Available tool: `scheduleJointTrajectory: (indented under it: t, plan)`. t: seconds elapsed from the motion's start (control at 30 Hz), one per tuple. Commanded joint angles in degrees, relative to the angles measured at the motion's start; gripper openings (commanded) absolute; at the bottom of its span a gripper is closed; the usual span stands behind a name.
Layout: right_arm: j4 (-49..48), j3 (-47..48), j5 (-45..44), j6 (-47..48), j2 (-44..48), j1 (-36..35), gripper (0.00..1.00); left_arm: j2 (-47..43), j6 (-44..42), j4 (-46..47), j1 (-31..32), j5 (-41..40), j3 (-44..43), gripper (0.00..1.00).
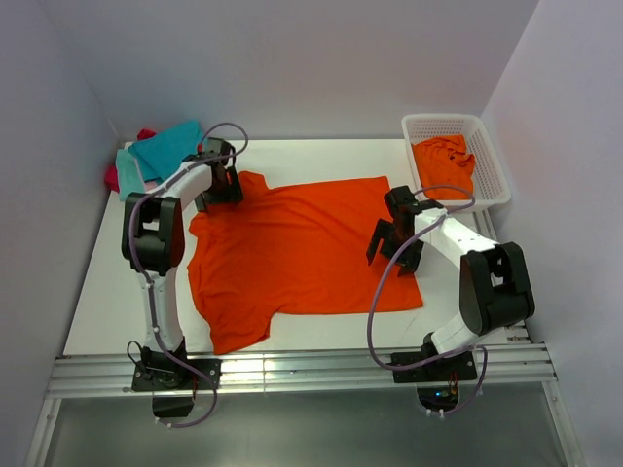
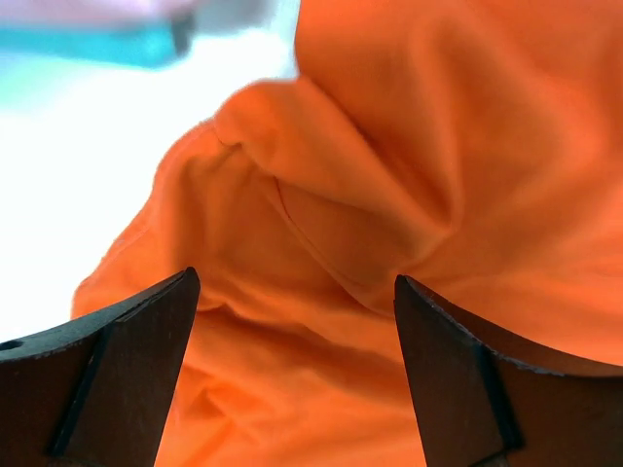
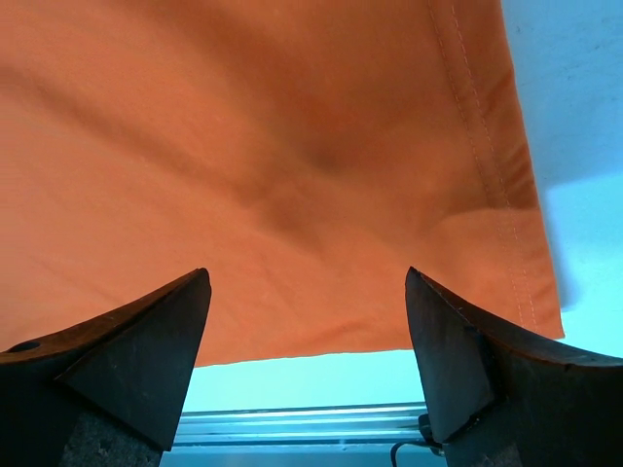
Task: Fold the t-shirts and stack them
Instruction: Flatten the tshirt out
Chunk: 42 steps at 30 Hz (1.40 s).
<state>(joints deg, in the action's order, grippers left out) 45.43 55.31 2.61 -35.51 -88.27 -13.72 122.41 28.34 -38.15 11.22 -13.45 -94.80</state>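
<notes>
Top external view: the orange t-shirt point(image 1: 302, 248) lies spread on the table point(image 1: 107, 292). My left hand point(image 1: 218, 193) stands wide over its far left corner, my right hand point(image 1: 392, 258) wide over its right hem, both holding nothing.

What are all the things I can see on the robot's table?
flat t-shirt: one, bright orange, spread across the middle of the table
crumpled t-shirt: one, orange, inside the basket
teal t-shirt: one, teal, far left corner pile
crimson t-shirt: one, crimson, same pile, mostly hidden
basket: one, white, far right corner
table: one, white
left claw: one, black, open over the flat t-shirt's far left sleeve
right claw: one, black, open over its right edge
</notes>
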Motion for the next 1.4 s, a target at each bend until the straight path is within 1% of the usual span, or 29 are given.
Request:
scheduleJointTrajectory:
  t: [0.0, 0.03, 0.13, 0.27, 0.33, 0.4, 0.43, 0.53, 0.6, 0.67, 0.8, 0.93, 1.1, 1.2, 1.27, 1.3, 1.37]
  plan:
    - [0.3, 5.1, -0.9, 0.1, 1.6, 0.0, 0.88, -4.5, 0.1, -3.6, 0.1, -1.3, -7.5, 0.88]
    - [0.6, 6.0, -1.4, 0.4, 2.0, 0.0, 0.88, -7.0, -0.1, -3.8, 0.2, -1.1, -8.3, 0.89]
    - [1.1, 9.0, -2.0, 1.6, 2.7, 0.0, 0.88, -10.0, -1.3, -3.8, 0.2, -0.3, -10.3, 0.91]
    - [0.9, 11.6, -1.5, 2.5, 0.4, 0.0, 0.88, -8.3, 0.0, -4.3, 0.2, 1.0, -12.2, 0.9]
    - [0.9, 12.7, -0.7, 2.5, -1.6, 0.0, 0.88, -5.3, 0.5, -3.7, 0.4, 2.1, -13.5, 0.89]
    - [0.4, 12.4, 0.5, 1.9, -2.1, 0.0, 0.88, -0.7, 1.2, -3.9, 0.7, 2.6, -17.3, 0.89]
    - [0.2, 12.1, 0.6, 1.8, -1.9, 0.0, 0.88, 1.0, 1.3, -4.4, 1.1, 2.8, -18.8, 0.89]
    - [-0.3, 9.9, 0.8, 1.8, -0.3, 0.0, 0.88, 7.9, 1.7, -6.2, 2.3, 4.4, -28.0, 0.89]
    - [0.0, 8.4, 0.0, 2.0, 0.6, 0.0, 0.88, 12.0, 1.8, -6.8, 3.3, 4.3, -31.1, 0.89]
    - [0.1, 6.8, -0.5, 2.5, 1.7, 0.0, 0.88, 14.0, 2.1, -6.6, 4.7, 4.9, -33.8, 0.89]
    - [0.4, 4.3, -1.6, 2.6, 3.7, 0.1, 0.88, 16.6, 4.1, -4.7, 5.5, 5.5, -34.0, 0.89]
    - [0.4, 2.2, -1.8, 2.8, 4.9, 0.2, 0.88, 16.8, 4.9, -1.5, 5.8, 5.7, -31.7, 0.89]
    - [1.0, 1.6, -2.3, 3.3, 4.5, 0.3, 0.88, 20.1, 4.9, 0.0, 6.2, 5.9, -31.4, 0.89]
    - [1.5, 2.1, -2.4, 3.8, 3.7, 0.4, 0.88, 22.1, 4.7, 2.5, 6.2, 6.2, -31.5, 0.89]
    - [1.9, 2.7, -2.5, 3.9, 3.0, 0.4, 0.88, 23.5, 4.4, 3.7, 6.2, 6.6, -33.2, 0.89]
    - [2.2, 3.0, -2.5, 4.0, 2.8, 0.4, 0.88, 25.7, 4.3, 4.0, 6.2, 6.8, -34.5, 0.89]
    - [2.6, 4.0, -2.5, 4.0, 2.1, 0.4, 0.88, 28.4, 4.0, 4.0, 6.2, 8.2, -39.6, 0.9]
